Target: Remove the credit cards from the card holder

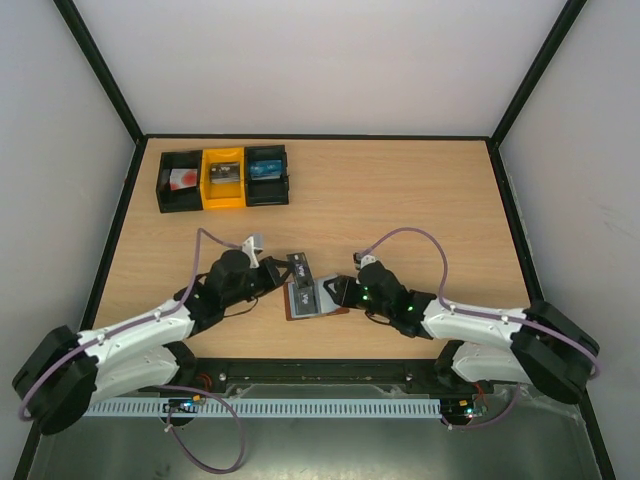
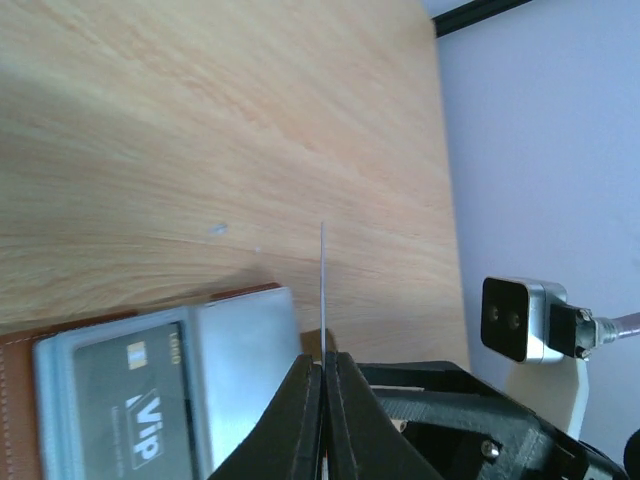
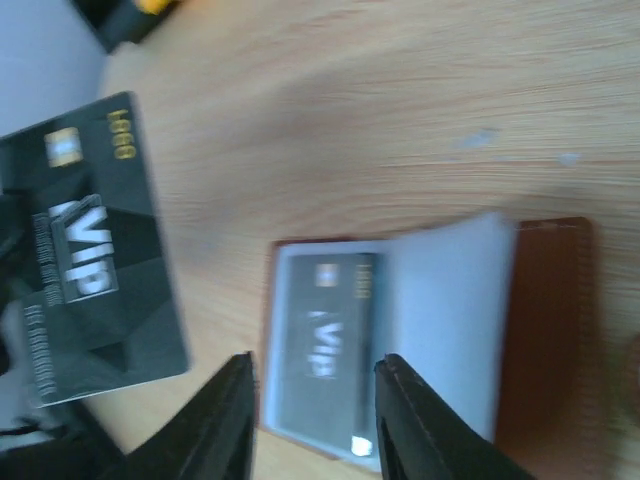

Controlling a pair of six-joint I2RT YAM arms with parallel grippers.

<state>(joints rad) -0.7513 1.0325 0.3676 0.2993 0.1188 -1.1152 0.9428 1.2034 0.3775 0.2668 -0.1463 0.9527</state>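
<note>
The card holder (image 1: 297, 308) lies open on the table between both arms, brown leather (image 3: 545, 320) with grey-blue pocket faces (image 2: 240, 340). One black credit card (image 3: 325, 340) with "VIP" lettering sits in its pocket (image 2: 125, 410). A second black VIP credit card (image 3: 95, 250) is out of the holder, with my left gripper (image 2: 323, 362) shut on it; in the left wrist view it shows edge-on (image 2: 323, 290). From the top view, that card (image 1: 299, 268) hangs just left of and behind the holder. My right gripper (image 3: 315, 362) stands open over the right side of the holder, touching nothing that I can see.
Three small bins stand in a row at the back left: black (image 1: 180, 180), yellow (image 1: 223, 178), black (image 1: 267, 172), each with something inside. Grey walls close in the table on the left, right and back.
</note>
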